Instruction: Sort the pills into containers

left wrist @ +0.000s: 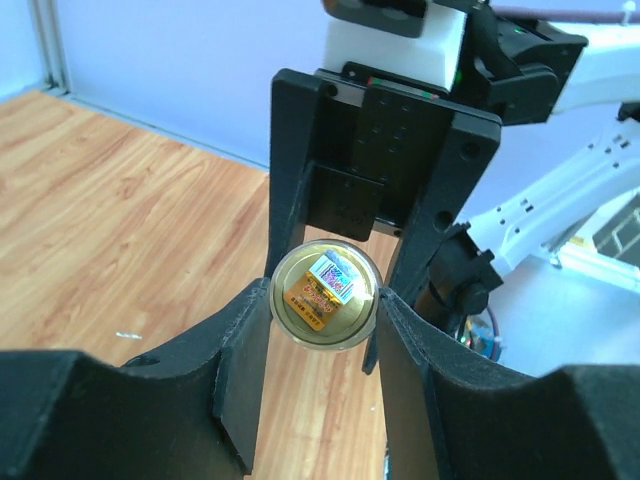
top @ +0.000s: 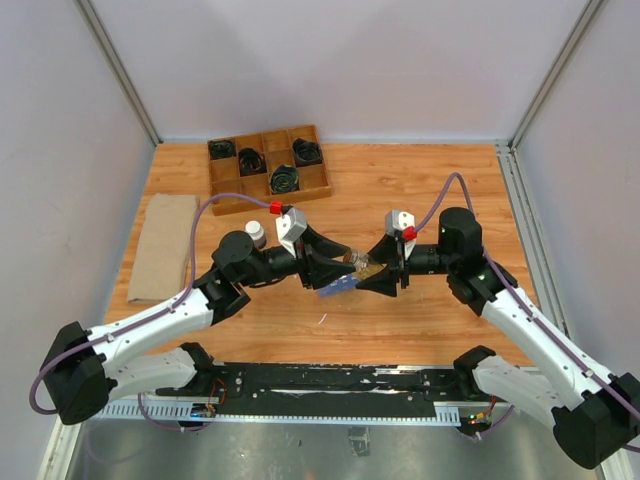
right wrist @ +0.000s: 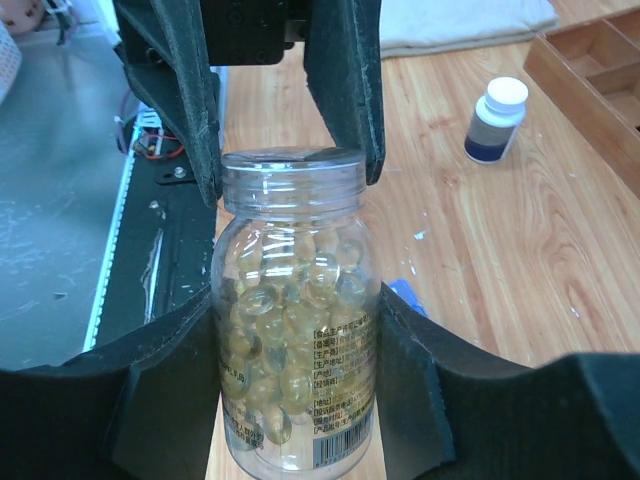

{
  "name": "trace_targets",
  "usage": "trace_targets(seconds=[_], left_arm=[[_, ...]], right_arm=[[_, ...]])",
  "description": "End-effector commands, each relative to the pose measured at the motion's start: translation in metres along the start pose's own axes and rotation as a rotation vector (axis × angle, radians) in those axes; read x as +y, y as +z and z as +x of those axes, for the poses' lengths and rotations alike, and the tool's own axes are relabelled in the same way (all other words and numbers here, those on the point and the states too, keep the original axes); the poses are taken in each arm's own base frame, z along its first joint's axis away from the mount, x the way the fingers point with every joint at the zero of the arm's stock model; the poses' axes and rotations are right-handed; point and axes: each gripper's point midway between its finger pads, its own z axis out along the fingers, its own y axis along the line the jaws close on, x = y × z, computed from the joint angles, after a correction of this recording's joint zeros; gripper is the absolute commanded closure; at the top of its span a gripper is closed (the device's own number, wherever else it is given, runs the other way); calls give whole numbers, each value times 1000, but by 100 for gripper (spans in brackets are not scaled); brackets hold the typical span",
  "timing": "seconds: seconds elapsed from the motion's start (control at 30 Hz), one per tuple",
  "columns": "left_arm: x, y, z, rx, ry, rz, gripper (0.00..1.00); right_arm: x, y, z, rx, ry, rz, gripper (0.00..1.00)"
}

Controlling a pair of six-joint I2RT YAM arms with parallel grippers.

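**Q:** While both arms meet over the middle of the bench, how far along is the sorting?

**A:** Barely begun, by this evidence. The wooden grid tray at the far left of the bench plays no part. The organizer strip lies on the bench under the meeting point and is mostly hidden. Only a blue end shows, so it cannot be told whether any compartment is open or filled. The vial is packed with pills, and its clear cap is on. No loose amber pieces show on the wood. Opening, pouring and distributing all appear to be left.

**Q:** Where does the vial lie relative to the jaws?

**A:** It is held off the bench between both pairs, roughly level and high above the strip. The right jaws are narrowed onto its labelled body and touch it on both sides. The left jaws come from the opposite direction and close on the cap end. The left wrist view shows that round end pinched between them.

**Q:** Which step does this suggest?

**A:** Probably unscrewing: the right jaws brace the body while the left jaws turn the cap.
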Motion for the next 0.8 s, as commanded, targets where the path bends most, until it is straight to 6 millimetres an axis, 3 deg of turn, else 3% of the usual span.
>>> trace_targets(seconds=[0.0,0.2,0.37,0.5,0.77], left_arm=[[0,-2,13,107,119,62,61],[5,1,6,116,147,62,55],[11,-2,-17,35,112,-27,28],[13,-13,-36,-32,110,-97,11],[-20,-36,-35,-50,66,3,1]], right_arm=[[24,-2,-38,-123,-97,-141,97],[27,-2,-38,-127,-93,-159,97],[26,-2,-38,-124,-100,-154,97],[25,-1,-36,-118,-94,-152,97],[20,-1,-33,-103,-98,-131,96]])
